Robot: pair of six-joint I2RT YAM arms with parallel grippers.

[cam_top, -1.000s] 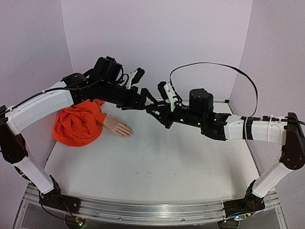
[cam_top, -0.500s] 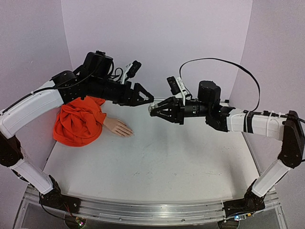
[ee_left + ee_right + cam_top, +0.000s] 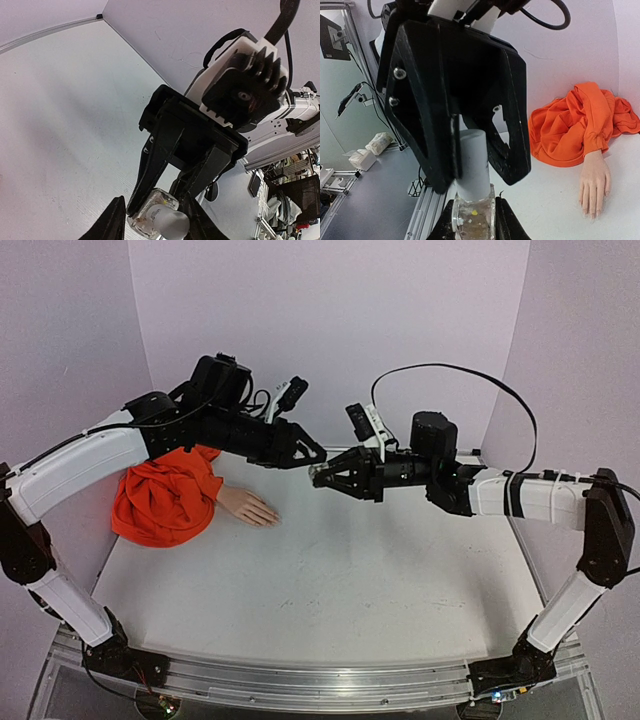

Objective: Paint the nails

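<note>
The small clear bottle (image 3: 472,220) hangs above the table, with my right gripper (image 3: 474,220) shut on its glass body. Its white cap (image 3: 472,162) points at my left gripper (image 3: 475,170), whose black fingers (image 3: 427,125) stand open around the cap. From the left wrist the bottle (image 3: 150,212) and cap (image 3: 172,226) show between the finger stubs. In the top view the two grippers meet at mid-back (image 3: 318,468). The pale mannequin hand (image 3: 250,508) lies flat on the table at the left, its nails (image 3: 592,212) tiny and facing up, its orange sleeve (image 3: 165,500) bunched behind it.
The white table (image 3: 330,580) is walled by lilac panels at the back and sides. A black cable (image 3: 450,375) loops above my right arm. An aluminium rail (image 3: 300,680) runs along the near edge.
My right arm has swung level and brought the bottle's cap up to the left gripper. The left jaws now stand open around the cap.
</note>
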